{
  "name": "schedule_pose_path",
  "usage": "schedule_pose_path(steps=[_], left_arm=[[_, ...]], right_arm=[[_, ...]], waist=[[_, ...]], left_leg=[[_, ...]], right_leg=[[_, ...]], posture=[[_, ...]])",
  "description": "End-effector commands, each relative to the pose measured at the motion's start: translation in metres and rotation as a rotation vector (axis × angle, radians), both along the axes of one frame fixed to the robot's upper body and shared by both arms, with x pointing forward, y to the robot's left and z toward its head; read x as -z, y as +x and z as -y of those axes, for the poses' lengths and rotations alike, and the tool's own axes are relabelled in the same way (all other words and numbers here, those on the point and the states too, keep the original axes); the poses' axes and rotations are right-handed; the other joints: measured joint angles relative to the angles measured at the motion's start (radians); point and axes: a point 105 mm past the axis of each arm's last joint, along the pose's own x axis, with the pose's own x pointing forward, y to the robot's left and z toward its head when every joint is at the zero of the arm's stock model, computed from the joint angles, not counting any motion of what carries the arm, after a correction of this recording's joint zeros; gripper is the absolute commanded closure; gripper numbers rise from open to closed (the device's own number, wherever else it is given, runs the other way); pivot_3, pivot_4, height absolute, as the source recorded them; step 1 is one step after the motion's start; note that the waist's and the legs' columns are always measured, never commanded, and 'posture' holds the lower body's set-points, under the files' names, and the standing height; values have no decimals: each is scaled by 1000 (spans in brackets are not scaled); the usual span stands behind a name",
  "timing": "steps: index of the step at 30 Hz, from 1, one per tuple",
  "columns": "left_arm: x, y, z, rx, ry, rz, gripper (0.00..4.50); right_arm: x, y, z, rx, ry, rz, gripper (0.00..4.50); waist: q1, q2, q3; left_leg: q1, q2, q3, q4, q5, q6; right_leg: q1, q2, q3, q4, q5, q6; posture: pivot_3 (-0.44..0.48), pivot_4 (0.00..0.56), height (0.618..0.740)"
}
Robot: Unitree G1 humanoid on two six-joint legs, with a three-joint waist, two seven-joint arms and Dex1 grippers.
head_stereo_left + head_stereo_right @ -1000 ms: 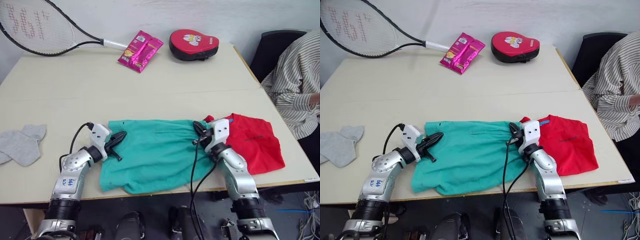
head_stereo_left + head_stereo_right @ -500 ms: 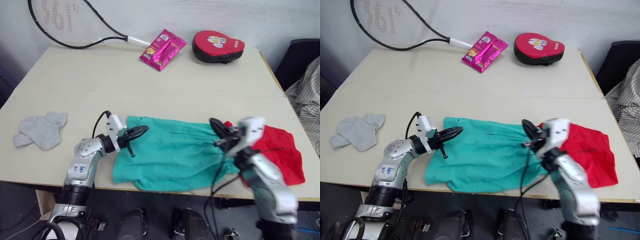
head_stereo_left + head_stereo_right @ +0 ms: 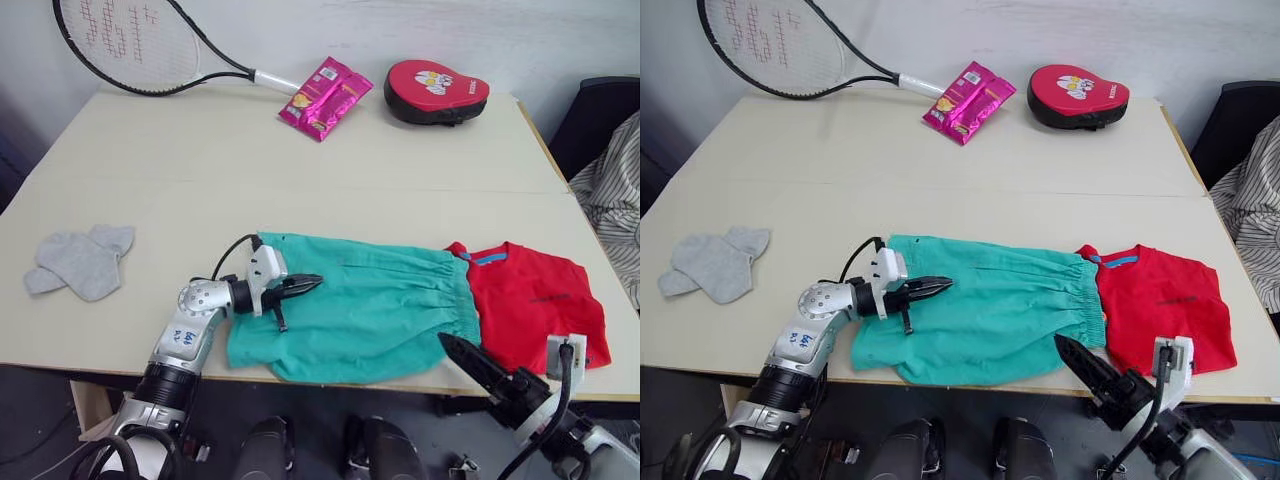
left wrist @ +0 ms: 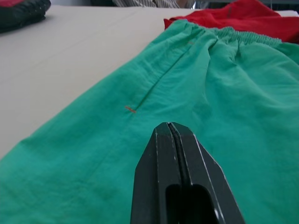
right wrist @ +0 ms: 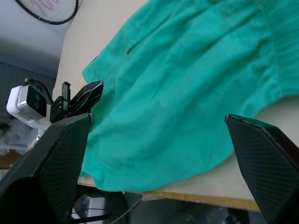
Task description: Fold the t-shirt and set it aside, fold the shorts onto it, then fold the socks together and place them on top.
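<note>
Left wrist view gives me what the head cameras can't: my left gripper [image 4: 174, 133] has its two black fingers pressed flat together with nothing pinched, the tips hovering low over the shorts [image 3: 360, 305], whether touching the cloth I cannot tell. That same view shows a thin seam line running along the teal fabric and the gathered waistband at the far end, with a strip of the t-shirt [image 3: 530, 300] behind it.

From the head cameras I see the left gripper over the shorts' left end, pointing to the right along the table [image 3: 300, 160]. The shorts lie spread flat near the front edge, their waistband end overlapping the t-shirt's left side; the t-shirt lies flat to the right with its blue neck trim at the far edge.

My right gripper [image 3: 1080, 365] sits off the table's front edge, below the shorts' waistband corner, holding nothing. Right wrist view shows its fingers [image 5: 261, 163] spread wide, framing the shorts and the left gripper beyond.

The socks [image 3: 78, 262] lie together at the table's left, well apart from both garments. Along the far edge I see a racket [image 3: 130, 45], a pink packet [image 3: 325, 85] and a red pad [image 3: 435, 90].
</note>
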Motion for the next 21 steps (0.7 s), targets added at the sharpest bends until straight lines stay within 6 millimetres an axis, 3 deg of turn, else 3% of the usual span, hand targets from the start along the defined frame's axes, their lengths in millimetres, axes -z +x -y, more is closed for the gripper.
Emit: schedule_pose_path(steps=[1,13,19,21], left_arm=[[11,2,-6,-20,64,-17,4500],[17,-6,-4,103,26,-44,4500],[31,-1,-10,86,80,-71,4500],[36,-1,-12,85,92,-89,4500]], right_arm=[[27,3,12,121,43,-108,47],[47,26,6,147,33,-136,47],[54,60,-4,145,22,-85,47],[58,75,-5,165,-2,-64,47]], waist=[[0,0,0],[-3,1,0],[-11,-2,-3],[-24,12,-8]], left_leg=[[0,0,0,0,0,0],[1,0,4,2,-5,9],[2,2,4,2,-7,5],[-2,10,4,0,-7,5]], right_leg=[[1,0,0,-1,0,0],[1,0,3,-1,2,0],[4,1,5,-7,5,3],[11,12,7,-26,13,1]], posture=[[0,150,740],[0,150,740],[0,150,740],[0,150,740]])
